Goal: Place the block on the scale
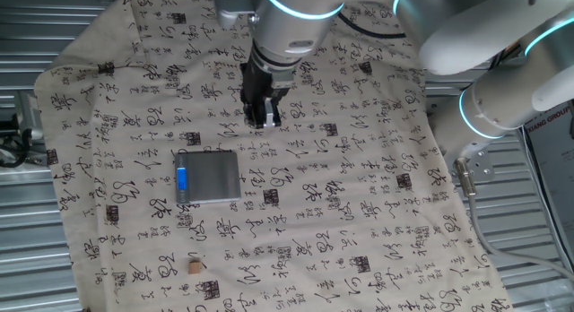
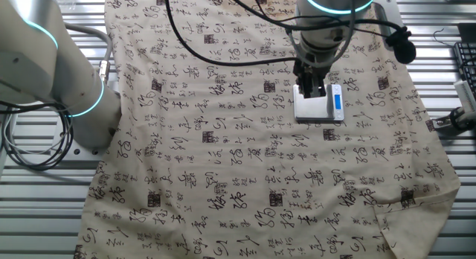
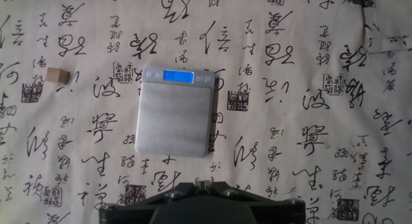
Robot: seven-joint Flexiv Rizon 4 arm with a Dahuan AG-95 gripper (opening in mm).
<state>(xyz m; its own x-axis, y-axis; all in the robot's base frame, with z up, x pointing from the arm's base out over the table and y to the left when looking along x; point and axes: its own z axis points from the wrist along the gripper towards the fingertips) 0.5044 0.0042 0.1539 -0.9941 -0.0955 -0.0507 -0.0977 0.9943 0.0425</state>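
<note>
The block (image 1: 194,268) lies on the cloth (image 1: 359,213) near the cloth's front edge in one fixed view, resting flat and alone, touched by nothing. It sits well apart from the scale (image 1: 209,177), which lies flat nearer the cloth's middle, blue display strip along its left edge in that view. The scale's plate is bare.

In the hand view the block (image 3: 56,76) appears toward the left edge, level with the scale's display, and the scale (image 3: 175,111) fills the centre with its display at the top. Printed characters and dark square stamp marks surround both; one stamp lies just beside the block, to its lower left. Nothing stands on the cloth between block and scale.

The gripper (image 1: 262,110) hangs above the cloth, beyond the scale's far edge in one fixed view and well away from the block. Its fingers hold nothing. They look close together, but whether they meet cannot be told.

The other fixed view shows the gripper (image 2: 312,86) overlapping the scale (image 2: 321,104), hiding part of the plate. The block cannot be found in that view. That view also shows black cables (image 2: 223,36) looping over the cloth's far part, and a folded, rumpled cloth corner (image 2: 416,196) at lower right. The hand view shows only the gripper's dark body along its bottom edge.
</note>
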